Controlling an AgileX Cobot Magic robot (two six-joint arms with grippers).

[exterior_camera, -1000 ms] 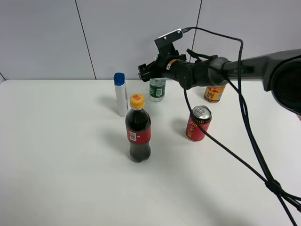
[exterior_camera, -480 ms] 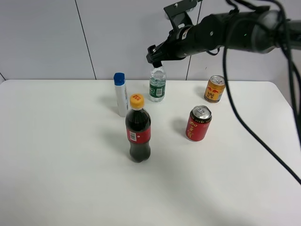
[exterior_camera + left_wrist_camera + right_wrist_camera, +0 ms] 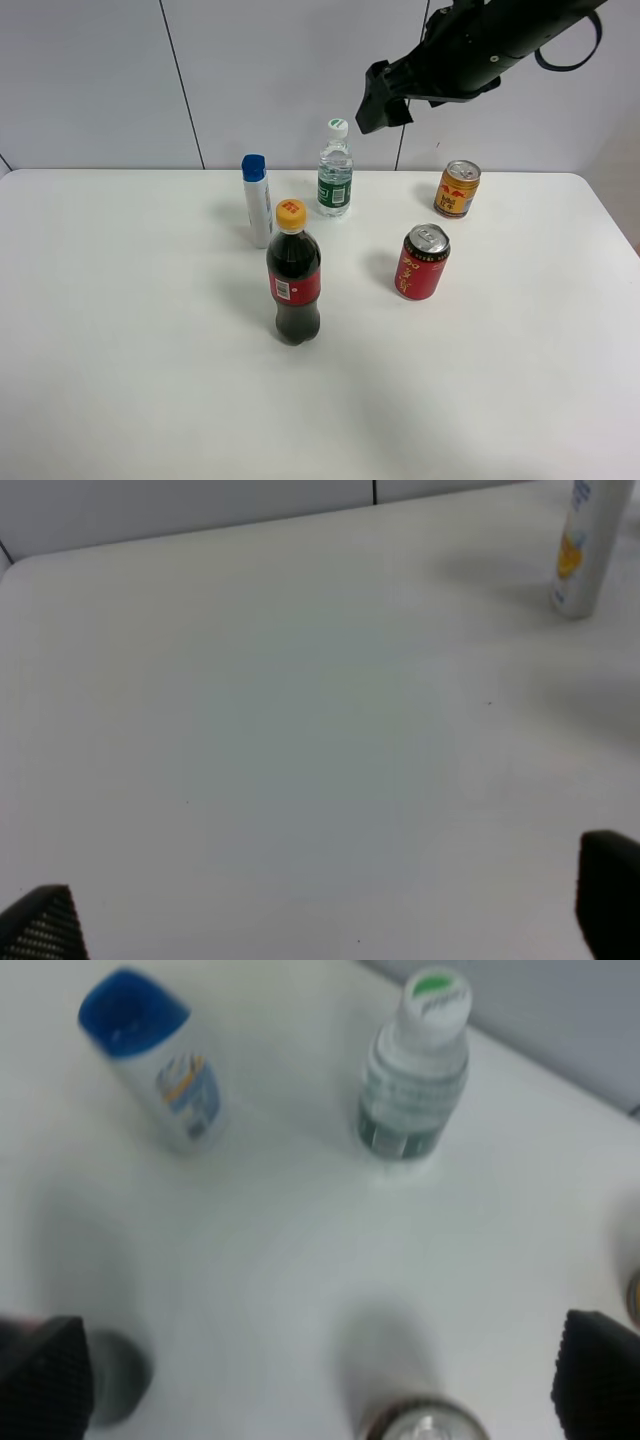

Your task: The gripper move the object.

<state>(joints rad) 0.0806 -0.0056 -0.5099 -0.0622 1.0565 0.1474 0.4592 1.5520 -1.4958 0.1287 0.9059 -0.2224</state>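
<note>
The small clear water bottle (image 3: 335, 175) with a dark green label and white cap stands upright at the back of the white table (image 3: 150, 350). It also shows in the right wrist view (image 3: 413, 1072). My right gripper (image 3: 376, 100) hangs in the air above the bottle and to its right, well clear of it. In the right wrist view the gripper (image 3: 322, 1372) has its jaws wide apart and empty. My left gripper (image 3: 325, 915) is open and empty over bare table; it is out of the exterior view.
A white tube with a blue cap (image 3: 257, 200) stands left of the water bottle. A dark cola bottle with a yellow cap (image 3: 294, 285) stands in front. A red can (image 3: 421, 262) and a gold can (image 3: 457, 188) stand to the right.
My right gripper has let go of the water bottle's top and risen up and to the right. The bottle stays upright in the same spot.
</note>
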